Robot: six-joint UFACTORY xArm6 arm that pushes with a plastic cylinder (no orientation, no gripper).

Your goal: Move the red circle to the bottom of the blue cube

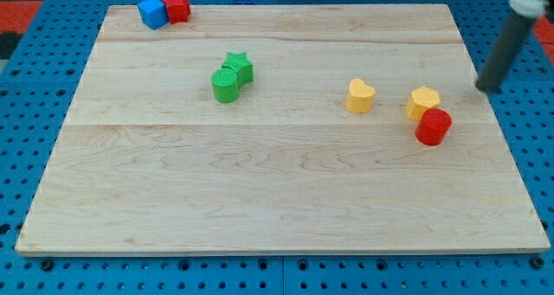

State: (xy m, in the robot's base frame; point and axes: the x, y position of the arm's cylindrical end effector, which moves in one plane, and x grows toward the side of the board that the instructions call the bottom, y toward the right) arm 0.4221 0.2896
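You've barely begun — the red circle (433,126) sits near the board's right edge, the blue cube (152,12) at the top-left corner; my tip (483,88) — a bare rod, no jaws — waits beside the circle

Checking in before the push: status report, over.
My tip up-right of red circle, apart. Blue cube far top-left, touching red block. Yellow block touches the circle.
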